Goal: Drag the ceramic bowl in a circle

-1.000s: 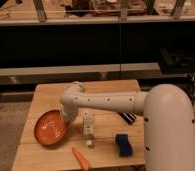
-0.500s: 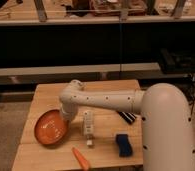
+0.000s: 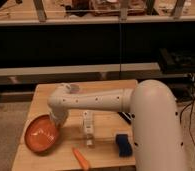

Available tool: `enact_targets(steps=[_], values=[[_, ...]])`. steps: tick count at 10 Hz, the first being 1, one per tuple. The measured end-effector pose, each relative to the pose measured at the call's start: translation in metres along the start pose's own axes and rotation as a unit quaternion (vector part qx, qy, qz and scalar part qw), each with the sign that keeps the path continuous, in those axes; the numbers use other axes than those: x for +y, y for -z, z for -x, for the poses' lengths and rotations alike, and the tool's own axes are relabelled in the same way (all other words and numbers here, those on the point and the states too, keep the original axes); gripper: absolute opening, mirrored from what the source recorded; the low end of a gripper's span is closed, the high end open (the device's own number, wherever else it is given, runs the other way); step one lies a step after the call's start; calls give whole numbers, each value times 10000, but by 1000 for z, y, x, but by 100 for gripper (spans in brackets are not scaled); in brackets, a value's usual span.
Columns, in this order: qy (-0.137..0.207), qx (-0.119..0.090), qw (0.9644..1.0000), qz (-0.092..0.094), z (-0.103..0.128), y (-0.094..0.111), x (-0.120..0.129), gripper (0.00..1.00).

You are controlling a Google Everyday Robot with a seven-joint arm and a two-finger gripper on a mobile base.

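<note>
The ceramic bowl [image 3: 41,134] is wide, shallow and orange-red. It lies on the wooden table [image 3: 103,90] near the front left corner, and its left rim reaches the table's left edge. My gripper [image 3: 56,123] is at the end of the white arm [image 3: 96,101]. It points down at the bowl's far right rim and hides that part of the rim.
A small white object [image 3: 87,128] stands upright mid-table, right of the bowl. An orange carrot-like piece [image 3: 81,158] lies at the front edge. A blue block [image 3: 123,145] sits front right. A dark object [image 3: 126,118] lies by the arm's base.
The bowl has slid left and toward the table's front edge, and the gripper has moved with it. The other objects have not moved.
</note>
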Motion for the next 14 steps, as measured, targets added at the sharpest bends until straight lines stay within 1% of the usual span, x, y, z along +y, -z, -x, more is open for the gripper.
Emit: enact_targets(steps=[2,3,4,6,7,8,9,10,12,13,14], values=[[105,11,9999,-17,-9,-3,-12,12],[67,5,9999,-111,-18,-6,-13,12],[9,22,9999,-166,-27,-8,-8,12],[-274,19,9992,-306,-48,-10,0,12],[-556,17,9979,-341,-57,-11,3,12],[-945,19,9948,-368,-61,-9,11,12],[-1210,15,9919,-382,-62,-8,15,12],[-1387,9,9896,-381,-59,-6,18,12],[-1599,-17,9866,-336,-50,-3,26,12],[-1818,-31,9829,-282,-38,0,43,12],[-1944,-42,9806,-252,-31,2,53,12]])
